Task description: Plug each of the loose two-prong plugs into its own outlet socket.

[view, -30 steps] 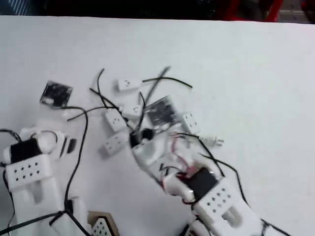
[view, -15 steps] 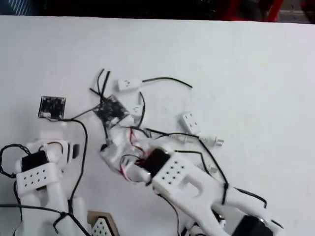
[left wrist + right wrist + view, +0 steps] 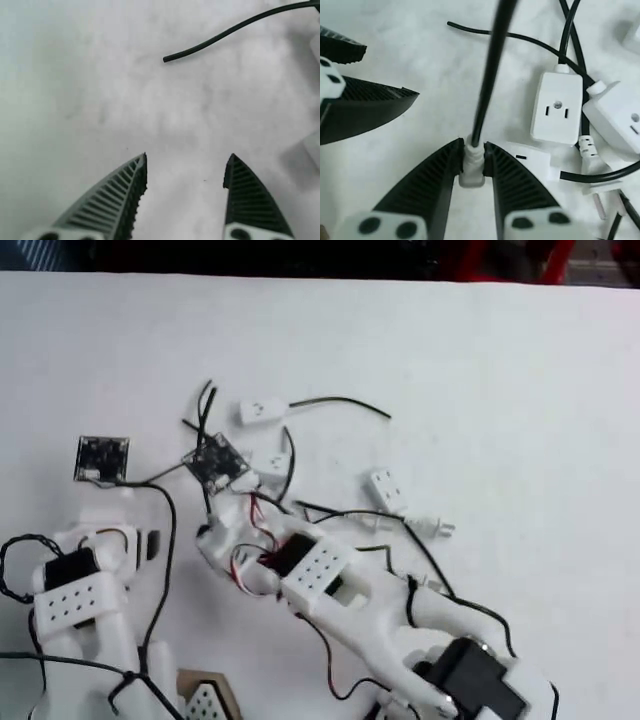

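Right claw: clenched on the white neck of a cord end. Its prongs or face are hidden, so we cannot tell plug from socket.
Cord end axis: long axis in line with the jaws. Its black cord leaves pointing away from the wrist.
Right arm: stretched across the worktop into the tangle of cords at centre-left.
Left claw: released, jaws apart over bare worktop, grasping nothing. A loose cord tip lies ahead of it, apart from it.
Plug: lies flat, unplugged, near the right socket. Its long axis runs across the worktop, prongs toward the high view's right edge.
Second plug: lies flat beside the right claw, two prongs bare, pointing back toward the wrist.
Socket: face up, slots showing, nothing plugged in, just beyond the second plug.
Far socket: lies flat, its cord trailing off to the right.
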Controlling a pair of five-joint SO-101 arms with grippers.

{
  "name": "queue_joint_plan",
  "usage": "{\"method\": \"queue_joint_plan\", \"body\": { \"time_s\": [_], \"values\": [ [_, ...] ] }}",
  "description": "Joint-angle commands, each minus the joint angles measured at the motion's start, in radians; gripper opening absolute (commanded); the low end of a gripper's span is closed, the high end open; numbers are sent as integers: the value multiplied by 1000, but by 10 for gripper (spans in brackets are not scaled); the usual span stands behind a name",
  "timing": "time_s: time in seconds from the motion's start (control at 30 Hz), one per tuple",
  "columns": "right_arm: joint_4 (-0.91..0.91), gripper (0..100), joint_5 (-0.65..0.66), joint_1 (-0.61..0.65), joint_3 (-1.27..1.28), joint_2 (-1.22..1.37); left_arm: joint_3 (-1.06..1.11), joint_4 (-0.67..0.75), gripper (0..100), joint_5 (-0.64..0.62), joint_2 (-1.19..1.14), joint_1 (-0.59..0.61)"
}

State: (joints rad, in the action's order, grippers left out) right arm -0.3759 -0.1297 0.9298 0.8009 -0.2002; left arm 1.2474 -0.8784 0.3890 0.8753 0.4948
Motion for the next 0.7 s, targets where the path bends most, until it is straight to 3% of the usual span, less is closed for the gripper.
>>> {"method": "queue_joint_plan", "body": {
  "time_s": [0.0, 0.57, 0.67],
  "values": [
    [24, 17, 0, -28, -18, 8, -2, 15, 253, -12, 24, 5],
    [113, 17, 5, -71, 3, 74, 17, 21, 253, -12, 30, 4],
    [120, 17, 61, -56, 31, 74, 17, 21, 253, -12, 30, 4]
  ]
}}
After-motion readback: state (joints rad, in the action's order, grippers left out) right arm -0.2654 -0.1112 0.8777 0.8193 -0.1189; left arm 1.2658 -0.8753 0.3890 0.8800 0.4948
